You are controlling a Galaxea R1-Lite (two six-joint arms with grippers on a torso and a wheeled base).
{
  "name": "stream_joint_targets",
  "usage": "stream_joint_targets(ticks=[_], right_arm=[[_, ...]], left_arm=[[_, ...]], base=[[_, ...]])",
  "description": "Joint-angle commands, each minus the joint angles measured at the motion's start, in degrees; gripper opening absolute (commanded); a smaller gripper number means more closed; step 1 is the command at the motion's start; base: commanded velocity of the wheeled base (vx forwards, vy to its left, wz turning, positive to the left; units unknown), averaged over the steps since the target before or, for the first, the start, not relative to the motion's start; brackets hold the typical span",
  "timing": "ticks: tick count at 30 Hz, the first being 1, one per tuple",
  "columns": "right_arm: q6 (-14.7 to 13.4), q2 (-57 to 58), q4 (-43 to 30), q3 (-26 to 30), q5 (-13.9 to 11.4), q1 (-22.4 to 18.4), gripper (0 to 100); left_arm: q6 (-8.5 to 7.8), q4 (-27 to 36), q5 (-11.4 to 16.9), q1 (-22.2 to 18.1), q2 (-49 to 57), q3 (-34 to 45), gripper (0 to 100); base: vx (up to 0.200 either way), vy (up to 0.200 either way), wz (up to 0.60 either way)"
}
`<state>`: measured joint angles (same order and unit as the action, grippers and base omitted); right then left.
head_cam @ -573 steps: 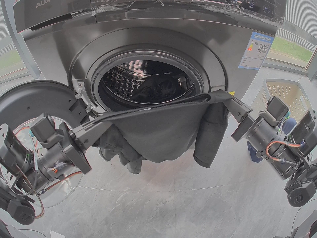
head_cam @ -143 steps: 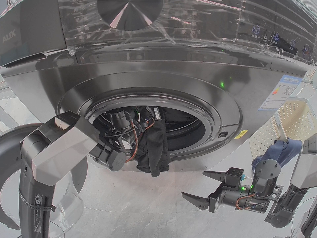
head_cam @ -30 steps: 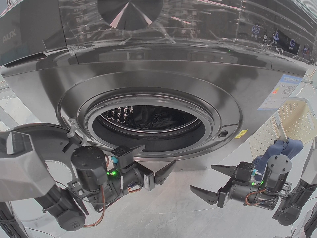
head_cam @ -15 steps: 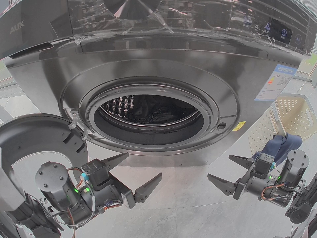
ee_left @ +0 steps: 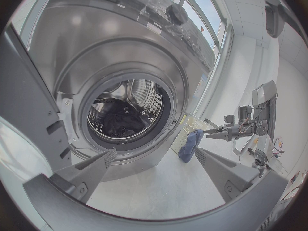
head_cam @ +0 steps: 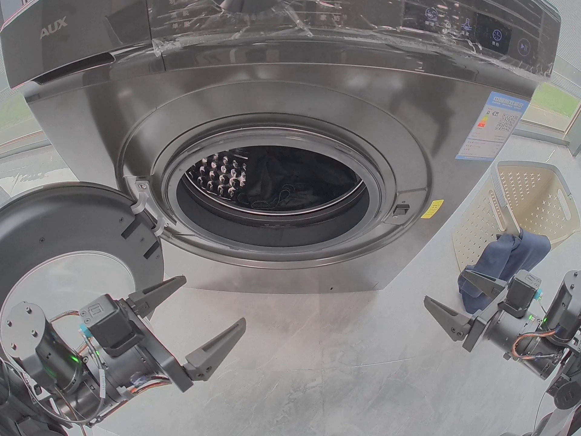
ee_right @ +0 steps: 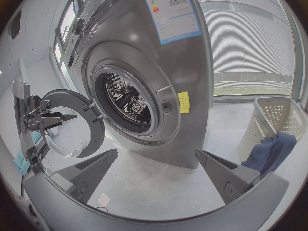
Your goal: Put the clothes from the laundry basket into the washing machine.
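Note:
The grey washing machine (head_cam: 272, 92) stands with its round door (head_cam: 60, 237) swung open to the left. Dark clothes (head_cam: 290, 180) lie inside the drum, also visible in the left wrist view as dark clothes (ee_left: 120, 124). A beige laundry basket (head_cam: 535, 195) stands right of the machine, and a blue garment (head_cam: 505, 261) hangs over its near rim. My left gripper (head_cam: 212, 301) is open and empty, low in front of the door. My right gripper (head_cam: 446, 286) is open and empty, just beside the blue garment (ee_right: 272, 151).
Bare grey floor (head_cam: 339, 346) lies between the two grippers in front of the machine. The open door (ee_right: 73, 125) takes up the space at the left. Windows run behind the basket (ee_right: 279, 113).
The dark garment both grippers once held now lies in the drum. The left arm has come out of the drum. Both open grippers have drawn back and lower, and the camera has pulled away.

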<state>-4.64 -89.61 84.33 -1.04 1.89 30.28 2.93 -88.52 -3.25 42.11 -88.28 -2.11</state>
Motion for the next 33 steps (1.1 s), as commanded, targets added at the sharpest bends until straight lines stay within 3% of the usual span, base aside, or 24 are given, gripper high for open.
stream_joint_targets(ticks=[1, 9, 13, 15, 18, 22, 29, 33], right_arm=[[0.2, 7.0, -3.9, 0.9, 0.4, -2.3, 100], [-0.4, 15.8, -16.7, 0.9, 1.1, -3.6, 100], [-0.6, 23.7, -25.2, 1.0, 3.1, -3.9, 100], [-0.6, 25.8, -27.1, 1.0, 3.2, -3.9, 100], [-0.5, 33.4, -33.4, 1.0, 3.4, -4.2, 100], [0.0, 41.6, -40.4, 0.9, 3.1, -8.0, 100], [1.1, 54.4, -49.1, 0.9, 2.9, -17.0, 100], [1.2, 58.5, -52.4, 0.9, 2.8, -20.2, 100]], left_arm=[[0.41, 0.4, 0.1, -1.5, 5.1, 2.1, 100], [0.33, 10.5, -0.5, -1.8, 14.0, 2.1, 100], [0.41, 20.5, -0.5, -3.8, 23.3, 2.1, 100], [0.5, 22.9, -0.6, -4.5, 25.4, 2.1, 100], [0.77, 32.4, -0.3, -7.2, 33.4, 2.1, 100], [0.85, 40.0, -0.1, -8.0, 41.4, 2.1, 100], [0.5, 50.7, 0.4, -13.5, 52.4, 2.1, 100], [0.59, 54.6, 0.5, -16.4, 56.4, 2.1, 100]], base=[[-0.2, 0.0, 0.0], [-0.05, 0.0, 0.0], [-0.2, 0.0, 0.0], [-0.1, 0.0, 0.0], [0.0, 0.0, 0.0], [-0.2, 0.0, 0.0], [-0.057, 0.0, 0.0], [-0.15, 0.0, 0.0]])
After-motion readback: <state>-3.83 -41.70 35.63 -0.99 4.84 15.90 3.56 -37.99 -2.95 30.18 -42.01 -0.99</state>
